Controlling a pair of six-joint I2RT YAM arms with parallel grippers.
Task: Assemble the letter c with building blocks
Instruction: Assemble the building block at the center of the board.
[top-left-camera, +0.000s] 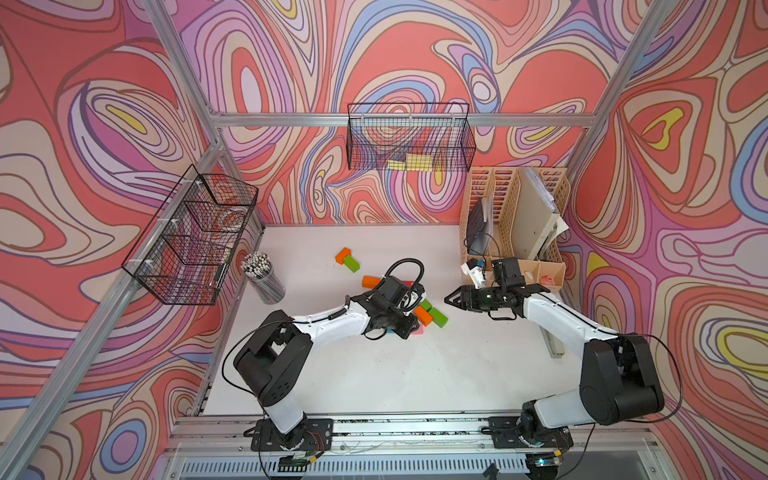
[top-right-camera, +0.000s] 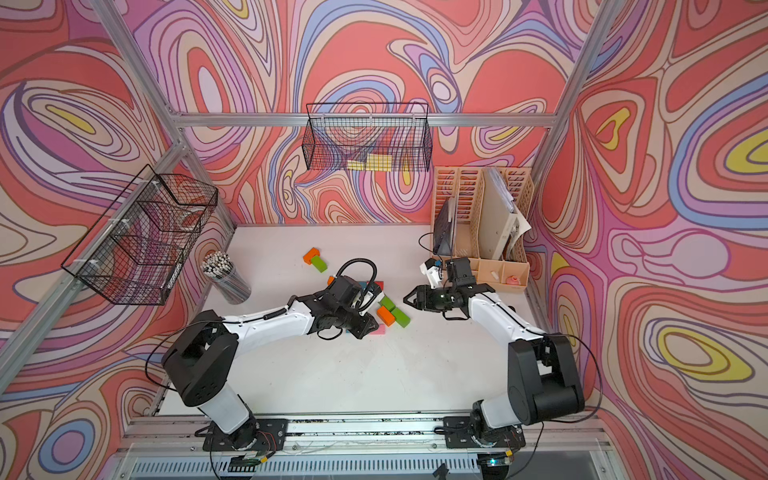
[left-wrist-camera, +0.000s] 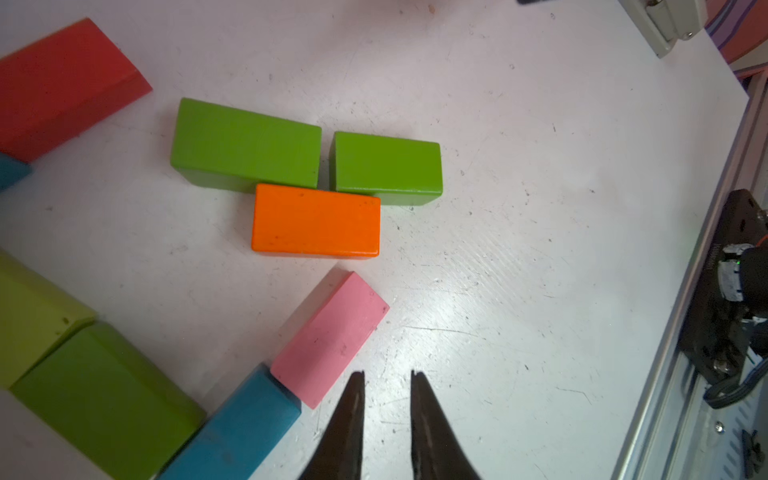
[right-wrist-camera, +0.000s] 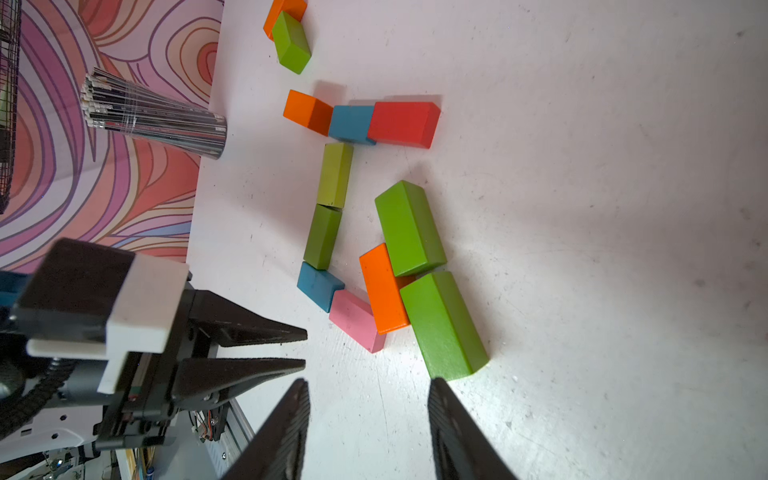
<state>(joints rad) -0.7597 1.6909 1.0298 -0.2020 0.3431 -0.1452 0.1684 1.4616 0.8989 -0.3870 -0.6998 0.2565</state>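
Alignment, pink block (left-wrist-camera: 332, 338), lower centre.
Left gripper (left-wrist-camera: 387, 372) pinched close, empty; right gripper (right-wrist-camera: 368, 381) parted, empty; best nudged gently, flush with blue block (left-wrist-camera: 237, 424).

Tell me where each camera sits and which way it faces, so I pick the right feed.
Top views: high over the front of the table, looking down toward the back wall; left arm and right arm show.
Left wrist: on the left arm, looking down at the blocks; left gripper shows.
Right wrist: on the right arm, facing the pencil cup across the blocks; right gripper and left gripper show.
Shared: both wrist views show the pink block.
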